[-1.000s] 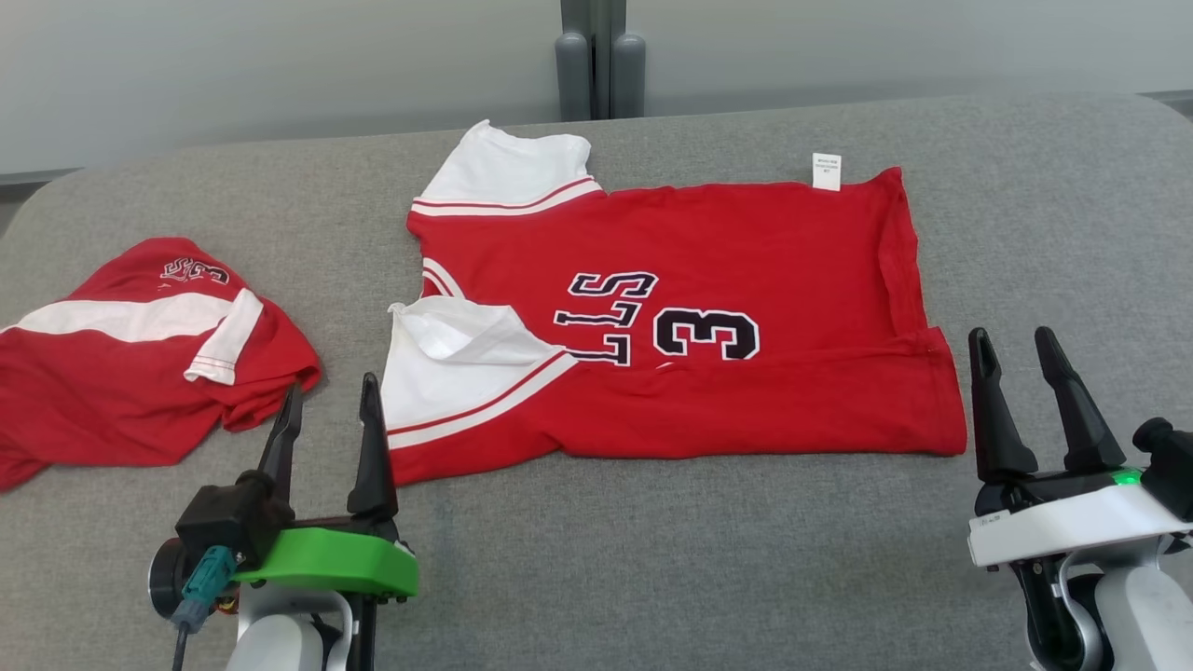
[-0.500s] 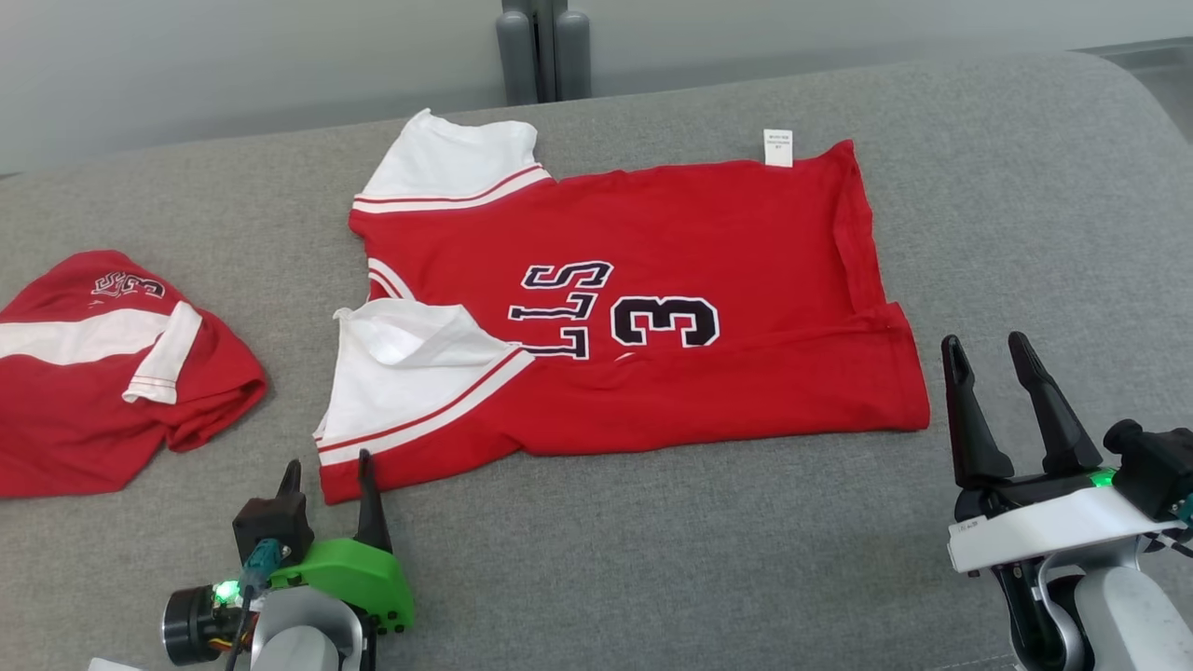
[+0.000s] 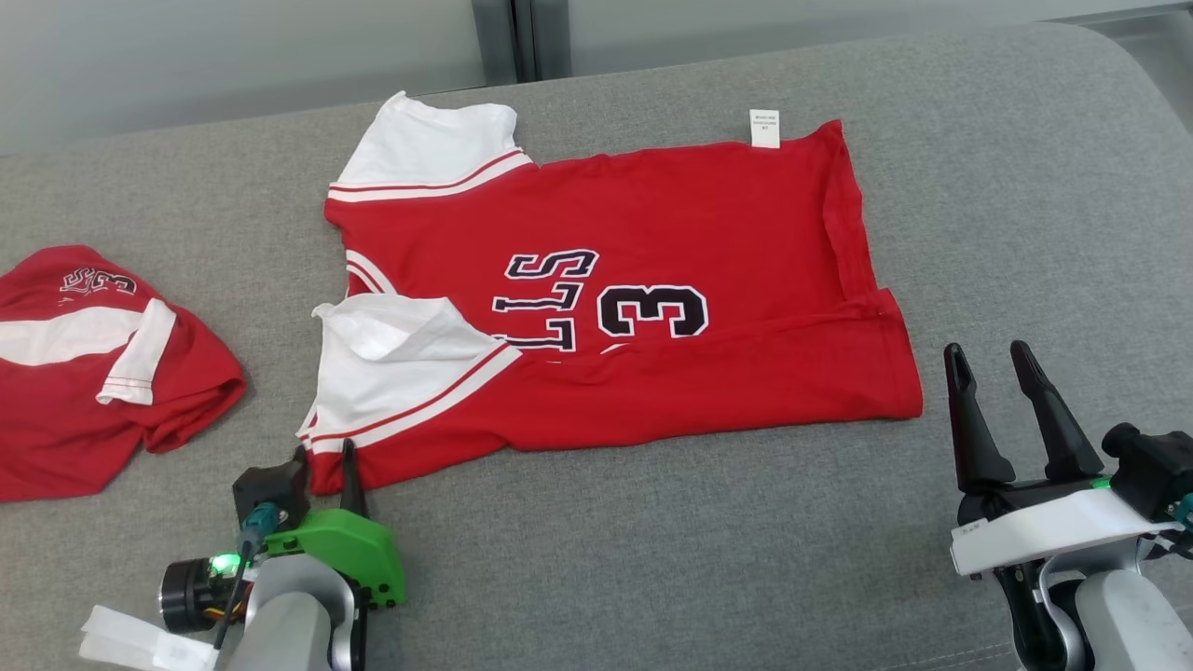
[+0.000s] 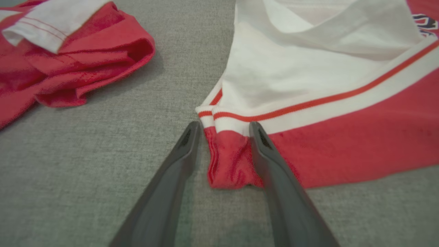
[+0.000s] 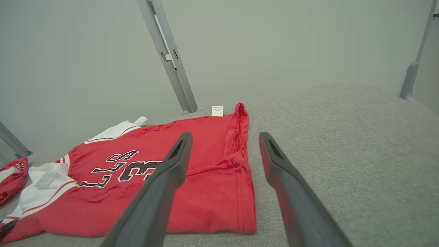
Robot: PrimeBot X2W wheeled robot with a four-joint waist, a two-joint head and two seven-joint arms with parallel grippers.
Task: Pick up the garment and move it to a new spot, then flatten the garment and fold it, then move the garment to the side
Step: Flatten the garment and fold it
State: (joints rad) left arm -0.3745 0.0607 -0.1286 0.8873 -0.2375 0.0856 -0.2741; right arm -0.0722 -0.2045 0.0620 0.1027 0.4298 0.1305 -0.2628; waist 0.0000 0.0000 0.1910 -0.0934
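The red shirt [image 3: 727, 214] lies flat and spread out in the middle of the grey table [image 3: 652, 559]. It has white sleeves, black letters and a big 3 on it. A small white tag [image 3: 764, 128] sticks out at its far edge.

The left fingers [image 3: 351, 475] are down at the near left corner of the shirt, just under the white sleeve [image 3: 391, 373]. In the left wrist view, the red corner sits between the two fingers. One finger touches the cloth and the other is a little bit away from it. They are partly open and do not pinch the shirt.

The right fingers [image 3: 969, 419] are near the shirt's near right corner, but not touching it. They are wide open and hold nothing.

Another red and white shirt [image 3: 75, 391] lies in a messy heap at the left side of the table, apart from the flat one.

Behind the table is a plain pale wall [image 3: 233, 56] with a grey post [image 3: 508, 37] standing up against it.
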